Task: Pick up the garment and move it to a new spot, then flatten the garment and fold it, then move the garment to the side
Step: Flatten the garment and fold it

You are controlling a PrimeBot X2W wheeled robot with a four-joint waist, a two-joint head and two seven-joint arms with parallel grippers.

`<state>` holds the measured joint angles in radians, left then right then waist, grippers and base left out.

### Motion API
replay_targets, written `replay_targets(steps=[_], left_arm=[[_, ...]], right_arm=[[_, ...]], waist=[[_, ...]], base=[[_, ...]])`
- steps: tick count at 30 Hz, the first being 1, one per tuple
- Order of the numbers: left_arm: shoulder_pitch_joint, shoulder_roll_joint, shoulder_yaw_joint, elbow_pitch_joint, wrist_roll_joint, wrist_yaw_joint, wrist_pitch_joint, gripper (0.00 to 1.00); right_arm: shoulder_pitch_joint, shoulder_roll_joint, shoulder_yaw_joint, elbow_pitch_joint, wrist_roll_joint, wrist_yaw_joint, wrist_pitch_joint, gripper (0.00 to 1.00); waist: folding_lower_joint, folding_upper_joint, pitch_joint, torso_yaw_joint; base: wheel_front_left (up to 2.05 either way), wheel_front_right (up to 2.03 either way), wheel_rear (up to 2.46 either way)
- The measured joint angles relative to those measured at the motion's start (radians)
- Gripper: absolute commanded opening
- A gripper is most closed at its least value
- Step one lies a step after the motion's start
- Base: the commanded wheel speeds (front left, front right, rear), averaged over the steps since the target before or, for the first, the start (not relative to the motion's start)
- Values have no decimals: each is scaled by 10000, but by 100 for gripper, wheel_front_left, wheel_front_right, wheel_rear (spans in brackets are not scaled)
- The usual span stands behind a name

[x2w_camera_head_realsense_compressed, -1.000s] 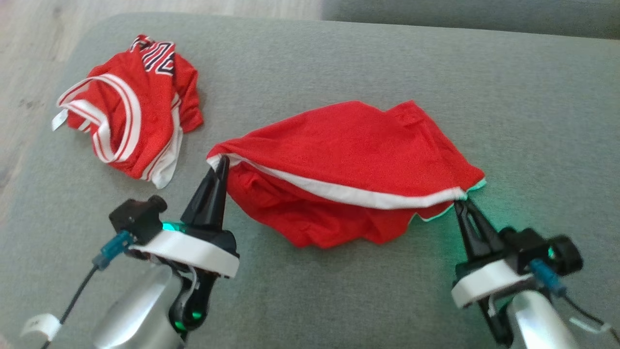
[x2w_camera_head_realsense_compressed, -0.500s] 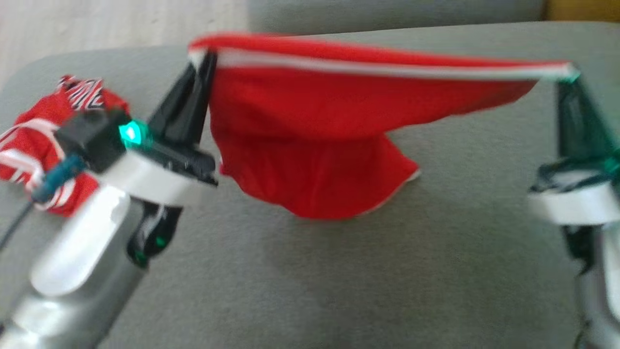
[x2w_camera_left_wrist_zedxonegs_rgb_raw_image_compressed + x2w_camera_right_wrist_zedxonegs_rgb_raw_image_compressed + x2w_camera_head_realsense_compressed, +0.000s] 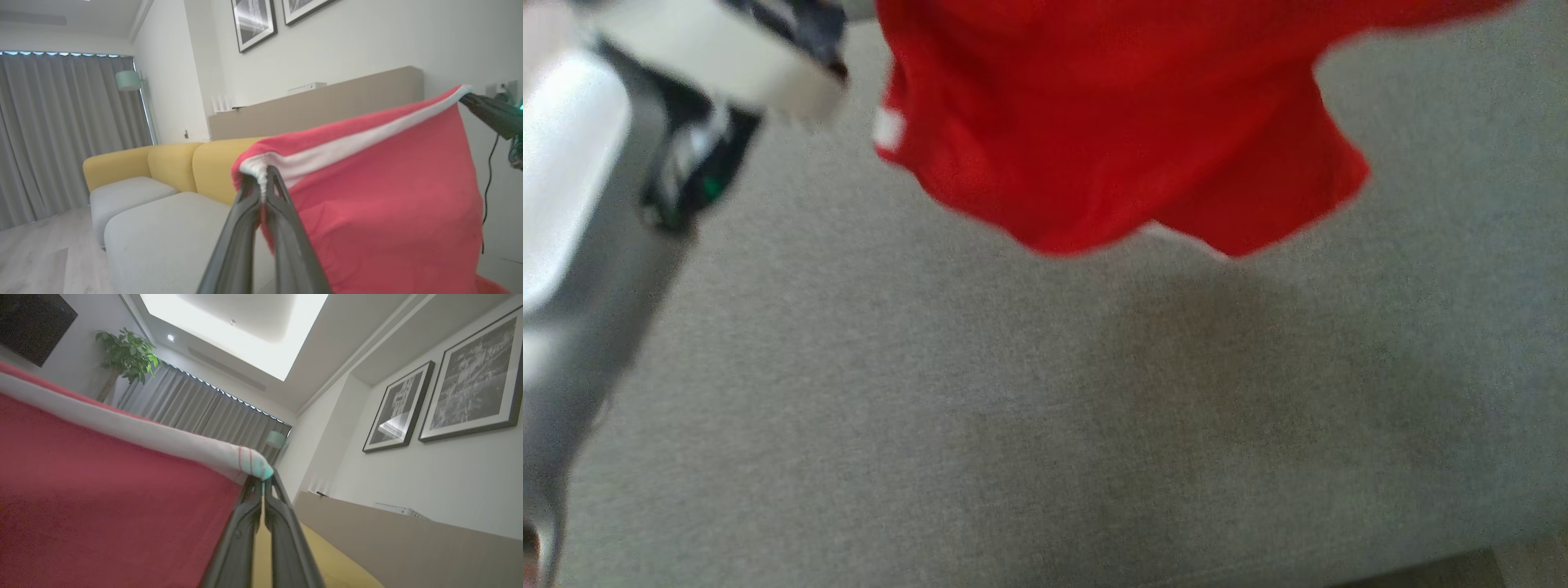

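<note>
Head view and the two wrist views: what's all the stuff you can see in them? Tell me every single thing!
red garment: 1, red with a white band, hanging over the cushion, stretched between both grippers
cushion: 1, grey, under the garment
sofa: 1, yellow back and grey seats, left wrist view, behind the garment
framed pictures: 2, black-and-white, on the wall
curtains: 1 set, grey, far wall
floor lamp: 1, pale green, beside the curtains
plant: 1, green, beside the curtains
left gripper: 1, dark, shut on one end of the white band
right gripper: 1, dark, shut on the other end
</note>
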<state>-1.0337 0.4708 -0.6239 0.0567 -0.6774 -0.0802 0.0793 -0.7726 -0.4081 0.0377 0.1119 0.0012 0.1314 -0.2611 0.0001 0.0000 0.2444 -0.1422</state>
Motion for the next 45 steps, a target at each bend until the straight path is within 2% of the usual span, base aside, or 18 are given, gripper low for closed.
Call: replay_targets(steps=[4,8,13,17,22,29,30,31,36,41,45], left_arm=[[-1484,-245,-362,1762,708,-232,-56,0],[-2949,-746,-673,3455,1528,-347,-890,0],[-4663,-1388,-754,4895,2424,-355,-2690,0],[-4872,-1841,-907,5365,2468,-430,-3239,0],[-2905,-1810,-1396,5300,2443,-443,-3371,0],[1186,-1705,-1676,3680,2876,-439,-3371,0],[1186,-1705,-1676,3680,2876,-439,-3371,0],[2356,-1655,-1735,3319,3124,-424,-3369,0],[5149,-1519,-1825,2767,3277,-232,-3367,0],[6927,-1283,-1845,2115,3503,104,-3367,0],[8016,-1118,-1902,1628,3473,199,-3367,0]], right_arm=[[-1430,-6,174,1394,167,0,2,0],[-2638,244,157,2056,424,0,2,0],[-3738,201,-267,1877,244,0,2,0],[-3787,125,-522,1467,71,0,0,0],[-2083,163,-92,1333,180,0,2,0],[1360,301,-109,968,635,0,2,0],[1360,301,-109,968,635,0,2,0],[2230,339,-203,744,719,0,2,0],[4603,370,-497,184,940,0,4,0],[6786,556,-903,-594,943,0,8,0],[8403,665,-1267,-1285,1041,0,15,0]], waist=[[2,0,703,-136],[2,0,1402,-175],[3,0,2122,-69],[-1,0,2351,251],[1,0,2416,533],[-2,0,1986,628],[-2,0,1986,628],[-2,0,1722,623],[-4,0,937,540],[-5,1,152,382],[-5,1,-259,251]], base=[[0,0,0],[0,0,0],[0,0,0],[0,0,0],[0,0,0],[0,0,0],[0,0,0],[0,0,0],[0,0,0],[0,0,0],[0,0,0]])
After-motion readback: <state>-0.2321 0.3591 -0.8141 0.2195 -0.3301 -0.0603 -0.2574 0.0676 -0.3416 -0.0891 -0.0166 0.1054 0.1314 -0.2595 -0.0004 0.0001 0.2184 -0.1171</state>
